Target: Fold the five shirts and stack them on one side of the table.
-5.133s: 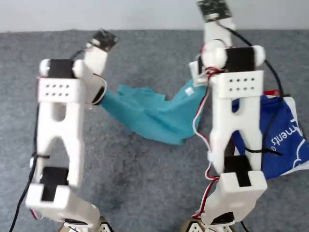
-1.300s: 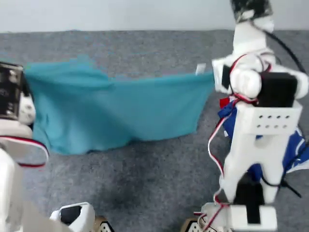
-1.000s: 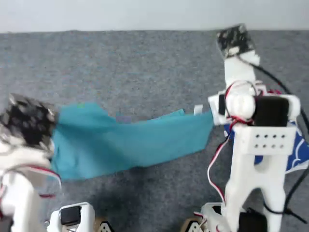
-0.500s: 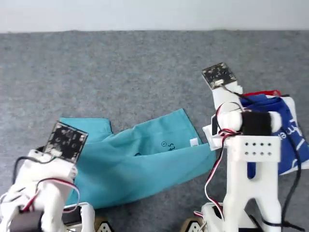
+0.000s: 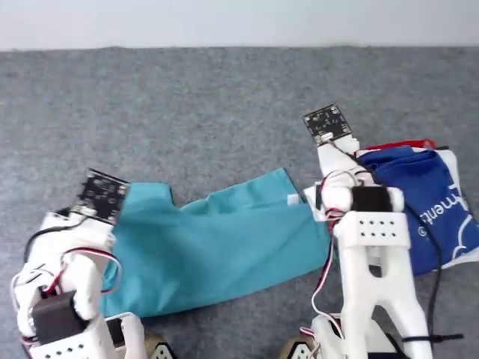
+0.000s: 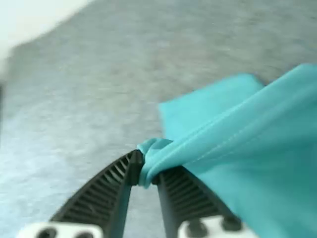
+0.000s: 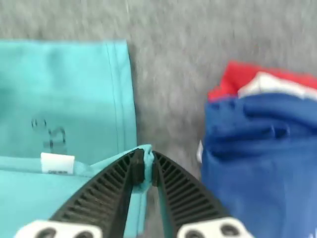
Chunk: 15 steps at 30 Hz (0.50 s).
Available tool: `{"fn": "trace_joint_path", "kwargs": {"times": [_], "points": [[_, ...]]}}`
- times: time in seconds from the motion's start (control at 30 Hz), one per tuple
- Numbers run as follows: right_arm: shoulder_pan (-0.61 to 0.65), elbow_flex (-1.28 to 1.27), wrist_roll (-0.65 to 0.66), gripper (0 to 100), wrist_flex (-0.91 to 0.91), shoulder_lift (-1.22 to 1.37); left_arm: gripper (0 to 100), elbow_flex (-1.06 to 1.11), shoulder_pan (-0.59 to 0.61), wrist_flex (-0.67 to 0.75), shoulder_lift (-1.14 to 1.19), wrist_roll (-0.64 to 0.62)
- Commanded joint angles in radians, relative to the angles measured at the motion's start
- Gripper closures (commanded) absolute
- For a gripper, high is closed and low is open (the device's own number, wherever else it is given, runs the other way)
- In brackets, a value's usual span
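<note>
Shirts, at least four: teal shirt (image 5: 217, 247) spread wide, blue shirt (image 5: 397, 168) atop white and red shirts (image 7: 242, 77) at right (stacked). Left gripper (image 6: 146, 171) and right gripper (image 7: 143, 168) each clamp teal cloth.

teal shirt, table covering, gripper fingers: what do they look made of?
Teal shirt: thin matte knit, probably cotton jersey. It drapes, bunches softly in the left gripper, and shows a stitched hem.
Table covering: grey heathered felt or low-pile carpet, going by the fuzzy, sheenless surface.
Fingers: matte black plastic with ribbed surfaces. Possibly printed, but I can't confirm that.
</note>
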State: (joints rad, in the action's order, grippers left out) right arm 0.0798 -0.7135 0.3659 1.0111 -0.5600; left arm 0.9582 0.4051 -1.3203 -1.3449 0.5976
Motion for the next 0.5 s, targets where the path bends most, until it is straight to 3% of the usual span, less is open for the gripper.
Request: {"fn": "trace_joint_path", "kwargs": {"times": [0.0, 0.47], "points": [[0.061, -0.018, -0.035, 98.9, -0.13, -0.015, 99, 0.027, 0.061, 0.083, -0.011, 0.061], [0.119, 0.201, -0.092, 98.9, -0.223, 0.412, 98, 0.286, 0.058, 0.315, -0.011, 0.072]]}}
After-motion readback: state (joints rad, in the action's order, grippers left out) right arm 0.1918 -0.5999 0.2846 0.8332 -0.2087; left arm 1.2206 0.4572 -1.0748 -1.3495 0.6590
